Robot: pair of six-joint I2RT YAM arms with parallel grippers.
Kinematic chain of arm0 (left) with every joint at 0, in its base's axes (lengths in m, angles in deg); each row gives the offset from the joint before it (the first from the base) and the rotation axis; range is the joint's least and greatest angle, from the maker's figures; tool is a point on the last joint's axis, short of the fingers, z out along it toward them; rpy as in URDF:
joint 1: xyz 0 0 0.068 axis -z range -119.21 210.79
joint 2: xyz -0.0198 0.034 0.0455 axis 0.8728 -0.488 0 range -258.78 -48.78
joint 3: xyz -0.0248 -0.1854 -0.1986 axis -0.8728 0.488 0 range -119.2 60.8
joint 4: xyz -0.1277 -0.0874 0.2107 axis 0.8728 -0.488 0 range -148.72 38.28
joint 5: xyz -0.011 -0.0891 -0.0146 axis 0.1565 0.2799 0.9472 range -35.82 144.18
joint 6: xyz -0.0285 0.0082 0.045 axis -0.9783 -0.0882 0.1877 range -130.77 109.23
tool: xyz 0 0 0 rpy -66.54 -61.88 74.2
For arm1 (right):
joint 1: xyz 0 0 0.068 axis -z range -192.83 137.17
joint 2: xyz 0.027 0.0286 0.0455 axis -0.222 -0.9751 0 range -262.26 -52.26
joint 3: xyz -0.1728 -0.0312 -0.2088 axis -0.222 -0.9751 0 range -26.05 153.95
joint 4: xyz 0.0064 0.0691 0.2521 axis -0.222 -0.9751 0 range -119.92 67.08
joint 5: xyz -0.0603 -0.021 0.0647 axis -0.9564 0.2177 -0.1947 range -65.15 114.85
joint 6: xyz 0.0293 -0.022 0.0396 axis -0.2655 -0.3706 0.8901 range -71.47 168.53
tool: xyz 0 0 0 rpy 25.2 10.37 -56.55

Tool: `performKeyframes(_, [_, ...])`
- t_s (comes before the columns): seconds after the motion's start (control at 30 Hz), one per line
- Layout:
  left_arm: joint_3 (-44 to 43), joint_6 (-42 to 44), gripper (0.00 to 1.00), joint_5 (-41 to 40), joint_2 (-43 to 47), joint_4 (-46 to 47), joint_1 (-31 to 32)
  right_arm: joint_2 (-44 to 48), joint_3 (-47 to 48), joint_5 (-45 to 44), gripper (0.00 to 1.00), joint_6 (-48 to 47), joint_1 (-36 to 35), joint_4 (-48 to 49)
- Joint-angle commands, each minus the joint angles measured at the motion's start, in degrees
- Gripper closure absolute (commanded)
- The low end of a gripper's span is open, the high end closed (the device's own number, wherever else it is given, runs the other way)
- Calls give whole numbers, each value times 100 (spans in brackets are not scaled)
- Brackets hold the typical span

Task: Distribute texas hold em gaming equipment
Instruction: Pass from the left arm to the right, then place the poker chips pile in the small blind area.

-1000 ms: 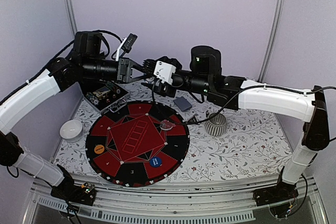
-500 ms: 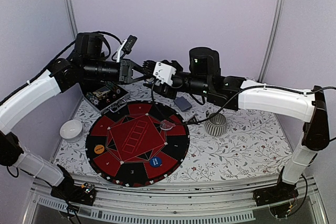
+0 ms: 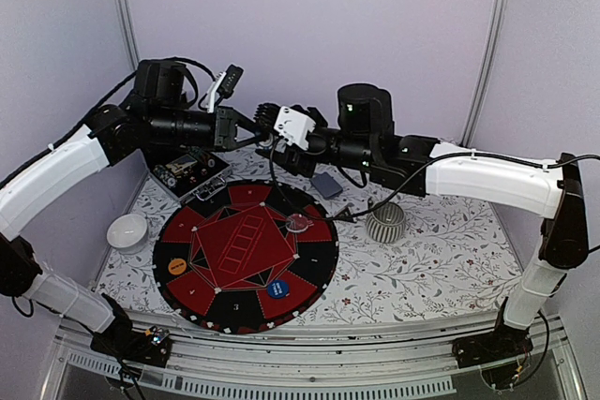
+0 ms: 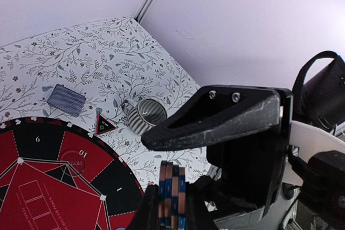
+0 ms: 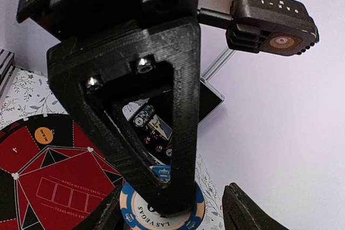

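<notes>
Above the far edge of the round mat [image 3: 246,255], the left gripper [image 4: 172,216] clamps a chip stack [image 4: 171,193]; the right gripper [image 5: 173,214], jaws apart, should close squarely before release.

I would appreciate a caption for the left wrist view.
Left gripper pinching a poker chip stack above the table.
</notes>
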State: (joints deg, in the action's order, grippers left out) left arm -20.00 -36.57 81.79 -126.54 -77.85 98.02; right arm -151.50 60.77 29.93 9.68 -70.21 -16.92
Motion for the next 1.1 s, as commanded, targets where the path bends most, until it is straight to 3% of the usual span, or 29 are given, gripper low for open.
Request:
performKeyframes(0.0, [46, -6, 100, -41, 0, -6, 45, -52, 244, 45, 46, 106, -31, 63])
performKeyframes(0.07, [51, -4, 100, -45, 5, -6, 41, -65, 270, 50, 55, 138, -38, 59])
performKeyframes(0.23, [80, 3, 100, 5, 26, -6, 43, -111, 335, 59, 62, 174, -29, -5])
performKeyframes(0.37, [114, 27, 100, -36, 31, -23, 47, -122, 361, -40, 88, 236, -36, -53])
performKeyframes(0.43, [129, 35, 100, -35, 47, -24, 47, -102, 354, -112, 96, 263, -38, -68])
performKeyframes(0.53, [153, 40, 98, -44, 56, -24, 47, -79, 348, -163, 98, 311, -31, -136])
performKeyframes(0.77, [320, 31, 45, -166, 83, -5, 21, 0, 238, -218, 99, 571, -36, -535])
performKeyframes(0.93, [378, 61, 27, -371, 191, -46, -97, 185, -135, -84, 99, 842, -7, -852])
performKeyframes(1.07, [451, 70, 20, -473, 367, -68, -302, 268, -371, 353, 99, 1327, 77, -1571])
